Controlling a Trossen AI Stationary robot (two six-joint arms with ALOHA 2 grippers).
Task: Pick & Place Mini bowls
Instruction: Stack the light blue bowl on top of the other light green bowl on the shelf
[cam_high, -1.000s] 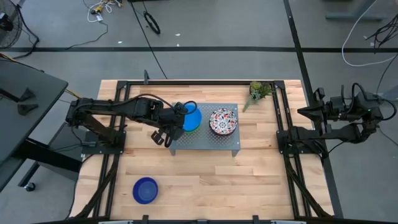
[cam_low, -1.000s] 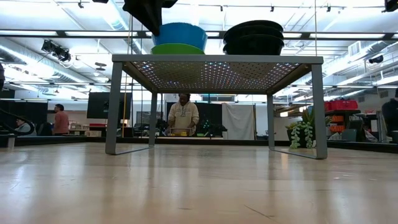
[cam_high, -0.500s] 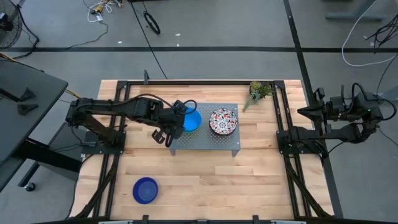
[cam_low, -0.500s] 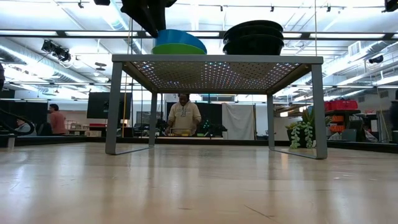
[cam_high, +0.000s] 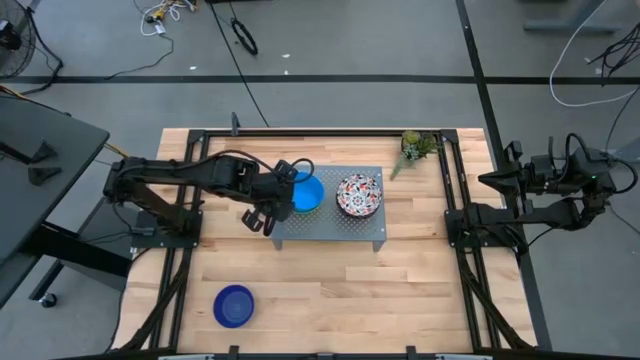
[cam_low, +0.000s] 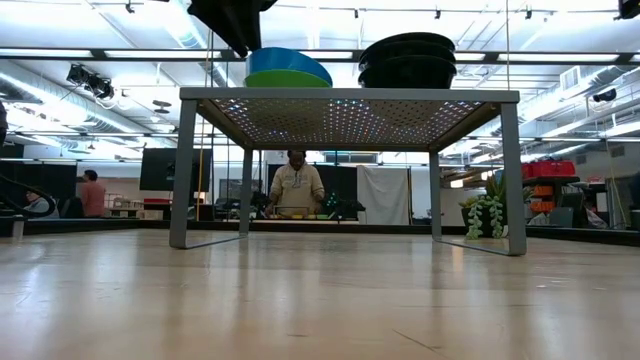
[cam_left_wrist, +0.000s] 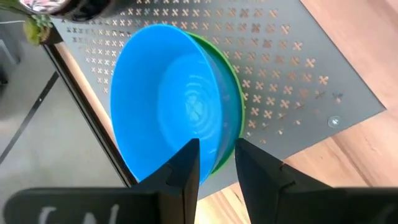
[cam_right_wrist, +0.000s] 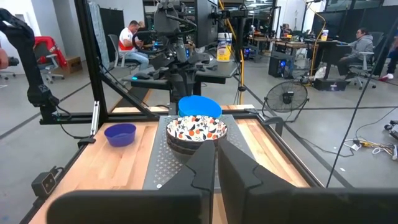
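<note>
Light blue bowl (cam_left_wrist: 177, 106): smooth glossy plastic, round, faint concentric rings in the base. It is nested in the green bowl (cam_left_wrist: 235, 106), tipped rather than level, so the green shows only as a thin crescent of rim. Both sit on the left part of the grey metal stand (cam_high: 340, 225).

Left gripper (cam_left_wrist: 216, 163) is at this pair: two dark fingers partly open around the near rim of the light blue bowl, one finger inside the wall, one outside. From above, the arm reaches in from the table's left side to the stand's left edge.

Stand: flat perforated sheet, small cross-shaped cut-outs, matte grey, on four straight legs; seen from table height, light sparkles through the holes.

Patterned bowls (cam_high: 359, 194): white with red-and-blue floral print, glazed look, stacked on the stand's right part, just beside the blue-and-green pair. From the right wrist camera at least two rims show in the stack.

Dark blue bowl (cam_high: 233, 305): plain plastic, alone on the wooden table (cam_high: 400, 300) near the front-left corner, well apart from the stand.

Table: pale wood planks inside a black frame. Small potted plant (cam_high: 415, 146) stands off the stand's far right corner.

Right gripper (cam_right_wrist: 216, 163): parked beyond the table's right edge, fingers close together, holding nothing.
</note>
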